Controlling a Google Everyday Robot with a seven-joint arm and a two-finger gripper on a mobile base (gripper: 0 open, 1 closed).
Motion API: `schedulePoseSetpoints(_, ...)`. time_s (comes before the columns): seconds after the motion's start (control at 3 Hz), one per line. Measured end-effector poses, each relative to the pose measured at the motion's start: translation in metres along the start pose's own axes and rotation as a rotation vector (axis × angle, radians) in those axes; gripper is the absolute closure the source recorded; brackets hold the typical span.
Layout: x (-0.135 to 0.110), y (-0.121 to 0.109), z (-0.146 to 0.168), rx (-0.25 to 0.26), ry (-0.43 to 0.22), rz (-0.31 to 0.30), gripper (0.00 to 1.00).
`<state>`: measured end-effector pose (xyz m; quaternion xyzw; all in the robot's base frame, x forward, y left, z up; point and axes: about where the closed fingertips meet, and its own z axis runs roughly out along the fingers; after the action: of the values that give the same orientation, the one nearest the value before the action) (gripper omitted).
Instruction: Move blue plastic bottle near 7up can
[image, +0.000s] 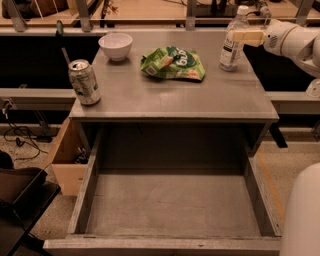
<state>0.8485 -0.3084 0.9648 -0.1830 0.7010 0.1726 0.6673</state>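
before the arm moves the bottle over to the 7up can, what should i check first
1. Gripper at the blue plastic bottle: ok, level with its upper body at the table's back right.
2. Firm hold on the bottle: cannot tell.
3. Bottle upright: ok.
4. 7up can upright with bare table beside it: ok, it stands at the front left corner.
5. Straight path to the can free: not ok, the green snack bag lies between them; lifting over it or passing in front looks safer.
6. White bowl out of the way: ok, behind the can at the back left.
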Motion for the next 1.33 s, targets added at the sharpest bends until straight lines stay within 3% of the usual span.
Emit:
schedulePoseSetpoints(0.33, 0.002, 0.013, 0.012, -0.039, -0.009, 0.002, 0.00)
schedulePoseSetpoints(0.67, 0.015, 0.024, 0.026, -0.068, -0.005, 0.011, 0.26)
schedulePoseSetpoints(1.33, 0.016, 0.028, 0.030, -0.075, -0.004, 0.012, 0.72)
